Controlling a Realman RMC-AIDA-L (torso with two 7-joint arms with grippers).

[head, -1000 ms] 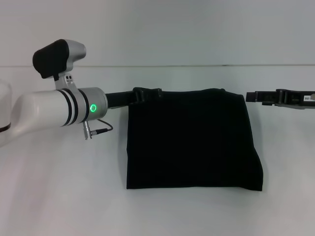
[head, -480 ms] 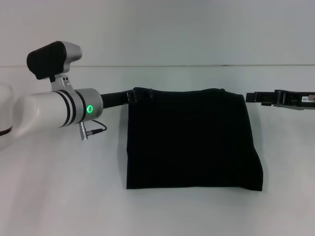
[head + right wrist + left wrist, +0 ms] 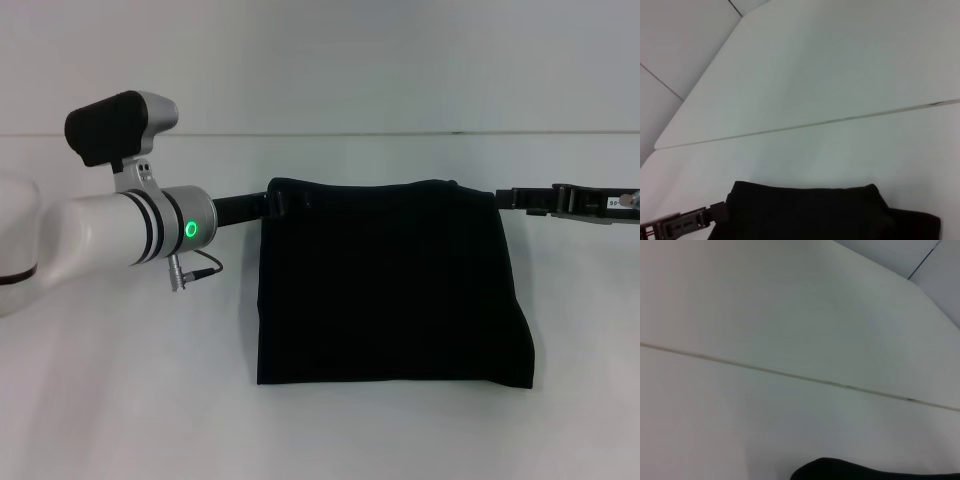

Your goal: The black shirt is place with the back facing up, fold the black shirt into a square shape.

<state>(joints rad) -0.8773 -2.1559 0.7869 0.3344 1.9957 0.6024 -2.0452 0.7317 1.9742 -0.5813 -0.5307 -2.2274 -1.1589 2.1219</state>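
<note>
My left gripper point(image 3: 285, 200) and right gripper point(image 3: 515, 197) have barely shifted; fingers' state unclear; the black shirt point(image 3: 390, 285) lies folded square.

No lettering shows on the black shirt point(image 3: 390, 285). The right gripper point(image 3: 512, 197) carries a small white label — too small to read.
</note>
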